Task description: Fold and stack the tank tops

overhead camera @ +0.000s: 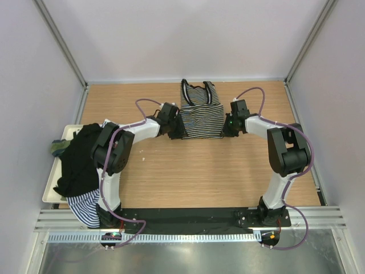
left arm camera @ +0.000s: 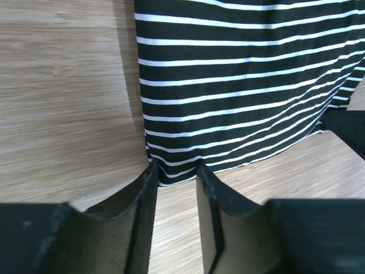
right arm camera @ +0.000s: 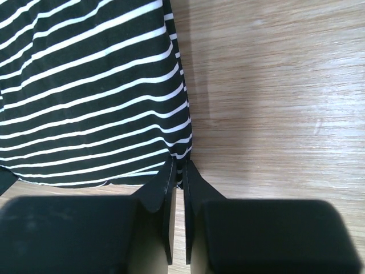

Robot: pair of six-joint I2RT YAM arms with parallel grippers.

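A black-and-white striped tank top (overhead camera: 201, 114) lies flat at the back middle of the table, straps away from me. My left gripper (overhead camera: 174, 130) is at its near left hem corner. In the left wrist view the fingers (left arm camera: 176, 168) straddle that corner (left arm camera: 177, 171) with a clear gap between them and the cloth lying flat. My right gripper (overhead camera: 228, 127) is at the near right corner. In the right wrist view its jaws (right arm camera: 179, 165) are almost together, pinching the hem edge of the striped cloth (right arm camera: 85, 91).
A white tray (overhead camera: 51, 188) at the left edge holds a heap of tank tops: a black one (overhead camera: 80, 162) on top, a green one (overhead camera: 57, 147) behind it, and a blue-and-white striped one (overhead camera: 85, 208) hanging over the near end. Bare wood lies in front of the striped top.
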